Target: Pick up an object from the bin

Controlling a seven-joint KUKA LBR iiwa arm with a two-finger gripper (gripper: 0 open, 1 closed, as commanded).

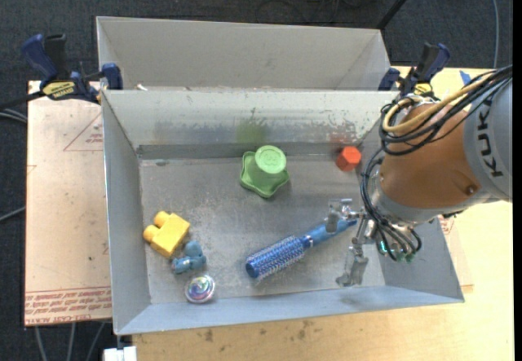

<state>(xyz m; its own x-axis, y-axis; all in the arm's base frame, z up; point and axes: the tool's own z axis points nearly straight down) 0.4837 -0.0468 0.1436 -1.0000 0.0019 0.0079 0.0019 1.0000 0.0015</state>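
Observation:
My gripper [349,239] hangs low at the bin's right side, open, with one metal finger [341,211] toward the back and the other [354,268] toward the front. A blue hairbrush [281,254] lies slantwise on the floor. Its bristled head points to the front left, and its handle end reaches into the gap between the two fingers. Whether either finger touches the handle I cannot tell. A small orange piece [349,157] sits at the back wall, behind the gripper.
A green star-shaped cup [263,169] stands upside down at the back middle. At the front left lie a yellow block [166,233], a small light-blue piece [188,257] and a shiny round top [200,288]. The arm's orange cover and cables overhang the right wall.

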